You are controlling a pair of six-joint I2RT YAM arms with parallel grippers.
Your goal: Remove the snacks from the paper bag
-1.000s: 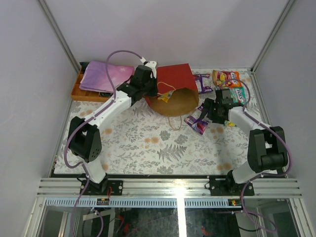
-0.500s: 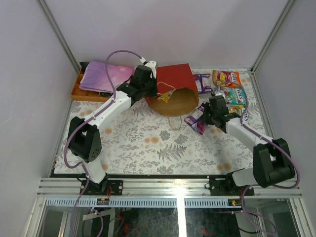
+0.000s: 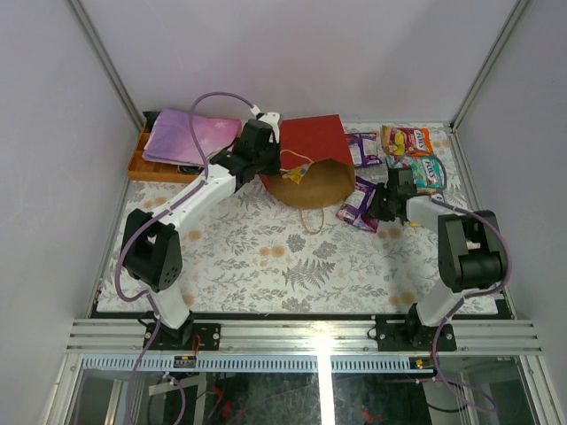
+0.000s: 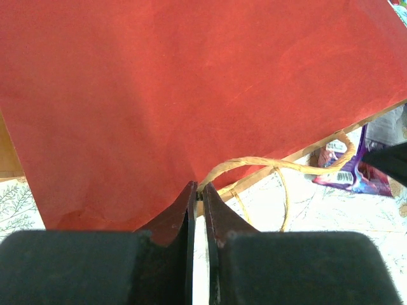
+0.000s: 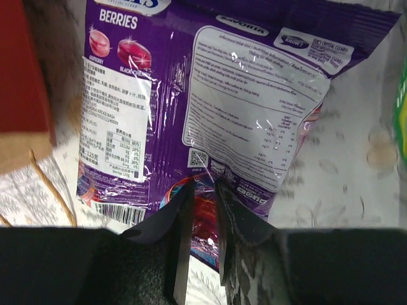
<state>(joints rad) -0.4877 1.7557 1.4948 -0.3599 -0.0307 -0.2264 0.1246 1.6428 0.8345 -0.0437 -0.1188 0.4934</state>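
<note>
Paper bag (image 3: 312, 142) lying on its side, brown mouth facing the arm bases. Left gripper (image 4: 198, 190) pressed together on its rim at the beige handle (image 4: 267, 164). Right gripper (image 5: 202, 185) part open at purple packet (image 5: 210, 95) just right of the mouth; orange packet (image 3: 406, 139) farther right.

Top camera sits high behind the arm bases, looking down over the whole bench (image 3: 266, 257), with the paper bag (image 3: 310, 142) at the far side. Left wrist view is right up against the bag's red wall, over the left claw (image 4: 198, 189). Right wrist view peers close past the right claw (image 5: 203, 187) onto a purple packet (image 5: 222, 95) just right of the bag. All 3 share bag and packet.
</note>
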